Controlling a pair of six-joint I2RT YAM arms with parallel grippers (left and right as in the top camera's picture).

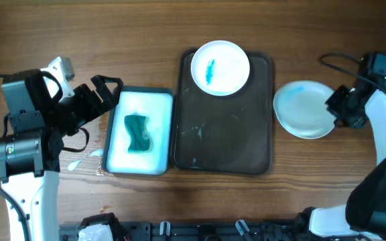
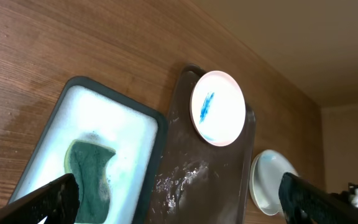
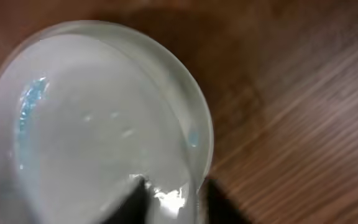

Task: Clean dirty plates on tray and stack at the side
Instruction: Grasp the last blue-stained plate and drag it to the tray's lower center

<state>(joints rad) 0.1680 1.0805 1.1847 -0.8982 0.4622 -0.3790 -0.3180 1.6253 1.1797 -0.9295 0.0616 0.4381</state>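
White round ceramic plate smeared with blue (image 1: 220, 65), at the far end of the dark brown rectangular tray (image 1: 223, 147).
A pale round plate (image 1: 301, 110) lies just right of the tray on the wooden table (image 1: 146, 27). The right gripper (image 1: 334, 107) straddles its rim; I cannot tell whether it pinches. The left gripper (image 1: 106, 100) gapes wide, empty, beside the soapy basin (image 1: 139, 99) holding a green sponge (image 1: 138, 132).

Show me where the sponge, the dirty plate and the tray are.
sponge (image 1: 138, 132): overhead view, its middle.
dirty plate (image 1: 222, 65): overhead view, white middle beside blue smear.
tray (image 1: 223, 137): overhead view, bare floor.
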